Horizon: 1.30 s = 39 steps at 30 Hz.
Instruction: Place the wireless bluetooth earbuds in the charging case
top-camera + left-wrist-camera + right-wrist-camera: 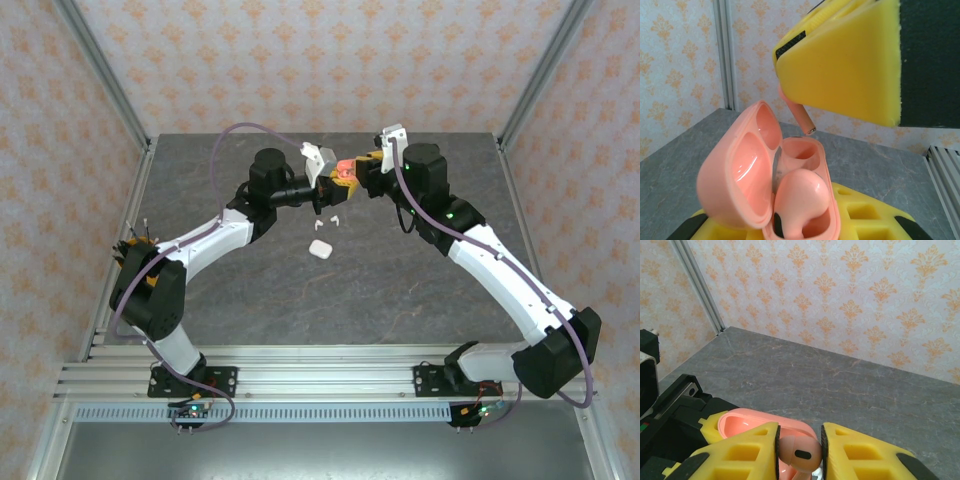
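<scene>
We see the left end effector (328, 178) clamped on the open coral case (790, 190), holding it up off the tabletop (420, 290) w/ the lid (740, 165) swung back. The right end effector (362, 168) is closed on a coral earbud (799, 454), its bulb pinched btwn the yellow pads (747, 455) and its stem pointing down.

Key relation: in the left wrist view the held bud's stem tip (807, 126) hangs just above the empty slot (799, 150), apart from it, not touching. The stem's long axis is tilted, running down and to the right in that view, approx toward the well (we judge it wants a slight straightening before it goes in). The slot lies right below the right end effector, so the right arm is the one to lower. The left arm only has to hold the case steady.

Counts:
- Coral buds: 2. One is held, and the seated coral earbud (802, 197) sits in the nearer well.
- White buds: 2. One white earbud (320, 213) and a second white earbud (336, 218) lie on the tabletop near each other.
- Cases: 2. The coral one is in the air, and the white case (320, 248) is on the tabletop just beside the white buds. It's closed.
</scene>
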Available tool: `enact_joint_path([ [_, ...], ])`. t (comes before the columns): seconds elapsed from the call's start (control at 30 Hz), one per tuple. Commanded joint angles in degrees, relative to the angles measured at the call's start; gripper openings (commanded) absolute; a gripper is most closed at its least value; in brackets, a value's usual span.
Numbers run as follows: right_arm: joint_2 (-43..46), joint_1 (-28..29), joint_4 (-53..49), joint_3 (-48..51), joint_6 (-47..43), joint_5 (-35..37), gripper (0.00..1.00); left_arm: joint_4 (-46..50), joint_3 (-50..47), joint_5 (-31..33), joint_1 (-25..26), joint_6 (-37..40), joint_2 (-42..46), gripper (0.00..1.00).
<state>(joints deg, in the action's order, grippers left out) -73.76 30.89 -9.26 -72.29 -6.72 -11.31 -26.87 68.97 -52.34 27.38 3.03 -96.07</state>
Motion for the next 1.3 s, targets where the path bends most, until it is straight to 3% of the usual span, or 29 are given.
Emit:
enact_joint_path([
  [0.0,-0.3,0.3,2.6,0.6,-0.3,1.2,0.26,-3.4,1.9,-1.2,-0.2,-0.6,-0.2,0.00],
  [1.27,-1.4,0.7,0.2,1.5,-2.3,-3.1,0.27,-7.2,2.2,0.6,-0.1,-3.6,-1.7,0.00],
])
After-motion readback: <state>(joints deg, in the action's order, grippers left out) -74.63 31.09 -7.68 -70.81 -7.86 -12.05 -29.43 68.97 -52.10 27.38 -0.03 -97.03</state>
